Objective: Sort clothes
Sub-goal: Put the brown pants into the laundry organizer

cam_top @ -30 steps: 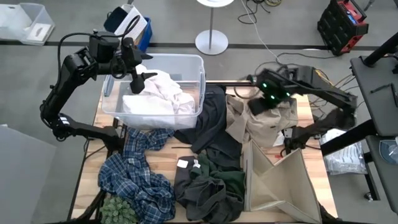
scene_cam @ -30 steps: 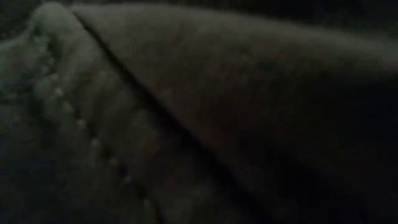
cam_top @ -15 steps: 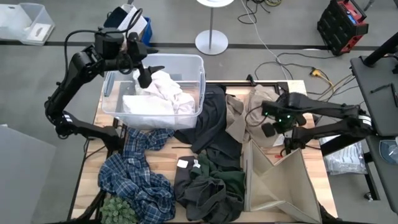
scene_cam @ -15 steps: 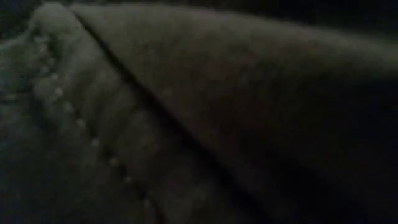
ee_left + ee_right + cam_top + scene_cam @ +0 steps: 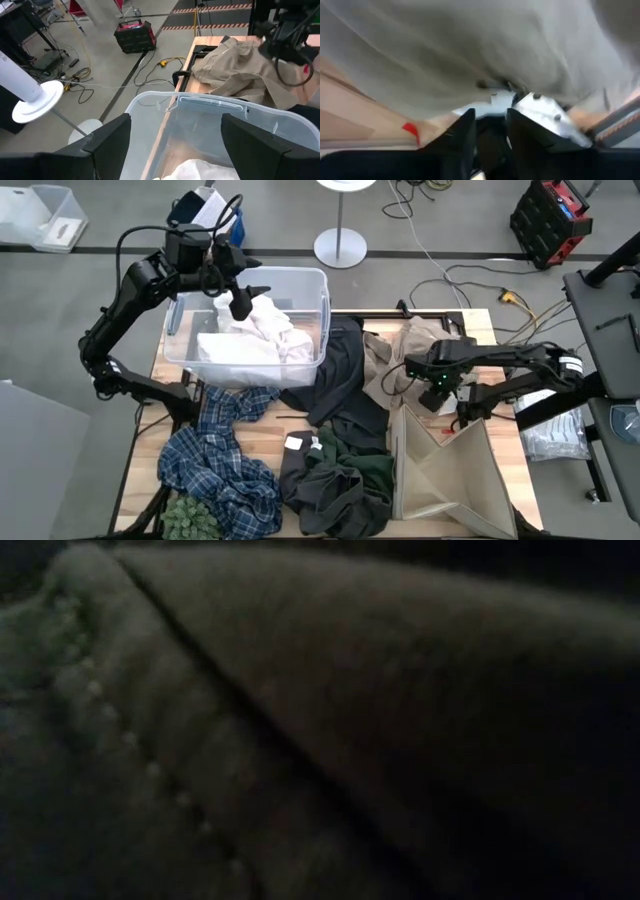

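Observation:
White clothes [image 5: 260, 335] lie in a clear plastic bin [image 5: 325, 310] at the table's far left. My left gripper [image 5: 243, 295] hangs open and empty above them; its wrist view [image 5: 175, 145] shows the bin's far rim [image 5: 210, 107]. A beige garment [image 5: 430, 335] lies at the far right, and my right gripper [image 5: 425, 385] is low at its near part, its fingers a narrow gap apart [image 5: 491, 117]. A blue-and-white plaid garment [image 5: 215, 460], a dark grey one [image 5: 345, 380] and a dark green one [image 5: 365, 470] lie spread on the table. My right gripper's fingertips [image 5: 467, 120] stand right at the beige garment's lower edge [image 5: 485, 85]. I cannot tell whether they touch it.
An open cardboard box [image 5: 450, 470] stands at the near right. A small leafy plant [image 5: 190, 520] sits at the near left corner. Dark cloth [image 5: 320, 720] covers the low view. A lamp base [image 5: 340, 248] and cables lie on the floor beyond the table.
My left gripper has drifted a little toward the table's far right, staying open over the bin. My right gripper has come down from above the beige garment to its near part. The garment lies about where it was.

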`<control>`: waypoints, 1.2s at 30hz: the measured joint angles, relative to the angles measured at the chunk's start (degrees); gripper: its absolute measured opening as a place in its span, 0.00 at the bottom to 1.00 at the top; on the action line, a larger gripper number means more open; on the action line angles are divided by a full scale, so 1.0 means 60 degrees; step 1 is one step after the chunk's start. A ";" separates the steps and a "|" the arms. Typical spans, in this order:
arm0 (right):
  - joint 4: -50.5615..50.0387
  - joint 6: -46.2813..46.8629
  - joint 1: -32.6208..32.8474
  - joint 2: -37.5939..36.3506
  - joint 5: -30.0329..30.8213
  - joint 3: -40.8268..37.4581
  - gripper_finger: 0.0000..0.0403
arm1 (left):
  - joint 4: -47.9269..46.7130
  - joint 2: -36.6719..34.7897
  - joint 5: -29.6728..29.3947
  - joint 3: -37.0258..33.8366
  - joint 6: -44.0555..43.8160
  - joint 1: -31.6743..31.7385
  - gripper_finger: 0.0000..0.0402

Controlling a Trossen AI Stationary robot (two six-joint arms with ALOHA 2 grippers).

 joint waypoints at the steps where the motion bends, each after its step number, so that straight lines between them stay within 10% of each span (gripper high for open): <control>1: 0.0257 -0.0430 0.0000 0.0100 0.0045 -0.0009 0.31 | -0.0040 -0.0033 -0.0001 0.0000 -0.0025 0.0000 0.71; 18: 0.2652 -0.0346 -0.0041 0.2633 0.0248 -0.0031 0.55 | -0.0124 -0.0382 -0.0084 0.0004 -0.0257 0.0011 0.71; 27: 0.3055 -0.0931 -0.0204 0.3463 0.0312 0.0017 0.08 | -0.0027 -0.0375 -0.0096 0.0004 -0.0313 0.0011 0.71; 36: 0.1796 0.0980 -0.0215 -0.0183 0.2021 0.2235 0.03 | 0.0512 -0.0375 -0.0081 0.0004 -0.0437 -0.0004 0.71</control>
